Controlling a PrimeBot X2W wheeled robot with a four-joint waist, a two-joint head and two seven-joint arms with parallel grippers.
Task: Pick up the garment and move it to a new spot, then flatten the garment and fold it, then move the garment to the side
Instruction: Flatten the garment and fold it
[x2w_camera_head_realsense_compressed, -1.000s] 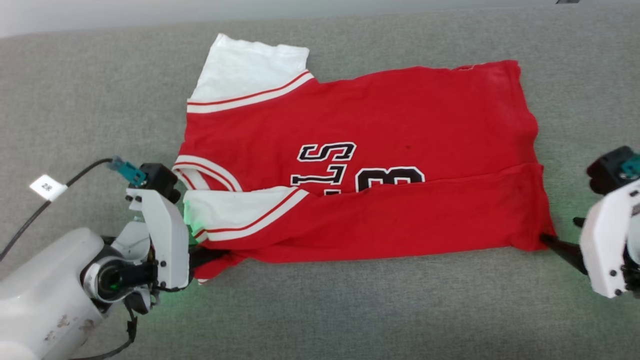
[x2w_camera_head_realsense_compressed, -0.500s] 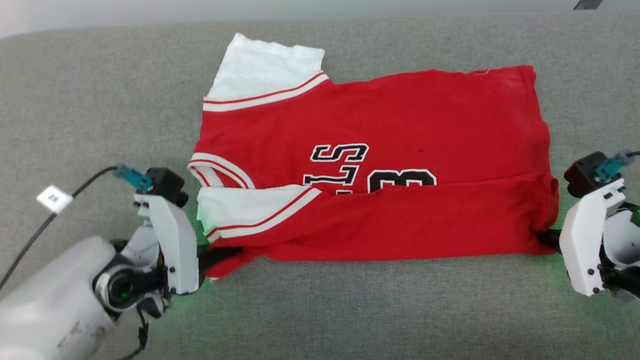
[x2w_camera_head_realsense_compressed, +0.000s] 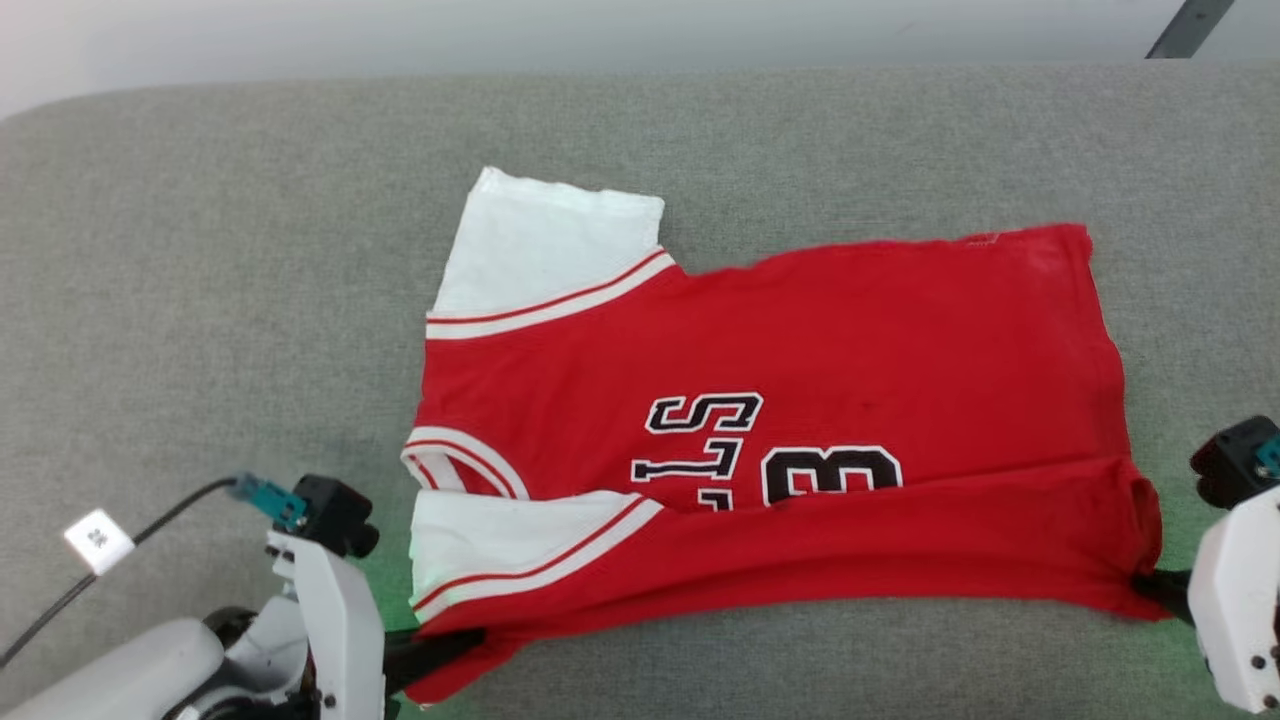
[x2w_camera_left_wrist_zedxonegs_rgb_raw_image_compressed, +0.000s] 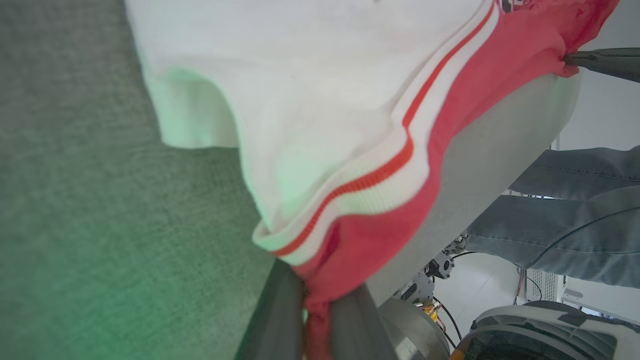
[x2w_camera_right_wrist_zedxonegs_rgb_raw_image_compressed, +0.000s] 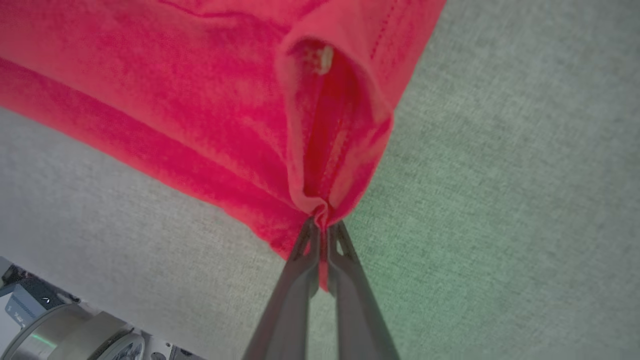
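Status: red jersey (x2w_camera_head_realsense_compressed: 780, 340) lies sideways on the grey fabric surface (x2w_camera_head_realsense_compressed: 200, 300), near long edge folded up over the print, so the black lettering and number are partly covered. One white sleeve lies flat at far left; the other is folded onto the body beside the collar. The left gripper (x2w_camera_head_realsense_compressed: 440, 645) is clamped on the near-left corner, red cloth pinched between its fingers just below the striped sleeve trim. The right gripper (x2w_camera_head_realsense_compressed: 1150, 585) is clamped on the near-right hem corner, fabric bunched at its tips. Near edge looks slightly raised off the surface, hard to confirm. In the left wrist view, a person's jeans-clad legs (x2w_camera_left_wrist_zedxonegs_rgb_raw_image_compressed: 575, 200) are past the surface edge.
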